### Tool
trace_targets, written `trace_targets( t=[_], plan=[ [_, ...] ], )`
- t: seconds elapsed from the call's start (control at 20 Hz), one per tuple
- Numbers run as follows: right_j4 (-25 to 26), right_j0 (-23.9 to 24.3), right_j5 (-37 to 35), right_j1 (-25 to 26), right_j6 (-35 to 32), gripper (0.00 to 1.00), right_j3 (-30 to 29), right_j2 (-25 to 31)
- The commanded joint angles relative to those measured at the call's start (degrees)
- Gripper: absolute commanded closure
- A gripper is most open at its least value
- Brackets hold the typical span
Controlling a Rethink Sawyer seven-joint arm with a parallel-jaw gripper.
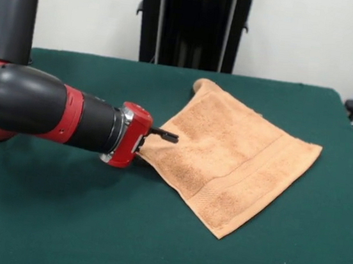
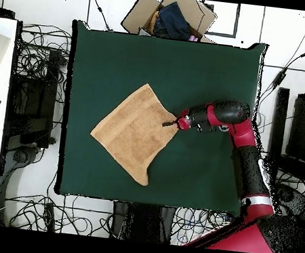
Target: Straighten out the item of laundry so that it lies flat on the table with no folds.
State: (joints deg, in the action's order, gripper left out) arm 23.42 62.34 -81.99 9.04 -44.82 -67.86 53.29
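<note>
The item of laundry (image 1: 234,161), a peach-orange terry towel with a woven band near its front edge, lies spread like a diamond on the dark green table (image 1: 56,220). Its far corner (image 1: 203,85) is curled up in a small fold. My gripper (image 1: 165,134) reaches in sideways from the left at the towel's left corner, low over the table, and its thin black fingers are together on the cloth's edge. In the overhead view the towel (image 2: 133,131) sits mid-table, with the gripper (image 2: 170,124) at its right corner and the lower corner drawn out to a point.
An open cardboard box (image 2: 169,16) with dark cloth inside stands beyond the table's far edge in the overhead view. Cables lie on the floor around the table. A black stand (image 1: 193,24) rises behind the table in the front view.
</note>
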Motion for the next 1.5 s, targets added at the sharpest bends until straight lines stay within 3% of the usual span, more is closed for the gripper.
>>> trace_targets(
  t=[0.05, 0.25, 0.45, 0.8, 1.35, 1.5],
  plan=[
    [3.65, 1.29, 6.96, -0.53, 3.86, 0.0, -7.12, -6.31],
    [3.84, 2.32, 8.99, -1.92, 3.32, 0.0, -9.56, -6.44],
    [3.5, 1.76, 8.02, -1.82, 4.4, 0.0, -7.85, -6.95],
    [3.38, 0.54, 4.94, -1.17, 6.98, 0.0, -3.42, -7.42],
    [2.95, -3.63, -5.75, 0.03, 11.73, 0.0, 7.78, -7.54],
    [2.92, -3.24, -7.72, -0.61, 11.83, 0.0, 7.48, -7.34]
  ],
)
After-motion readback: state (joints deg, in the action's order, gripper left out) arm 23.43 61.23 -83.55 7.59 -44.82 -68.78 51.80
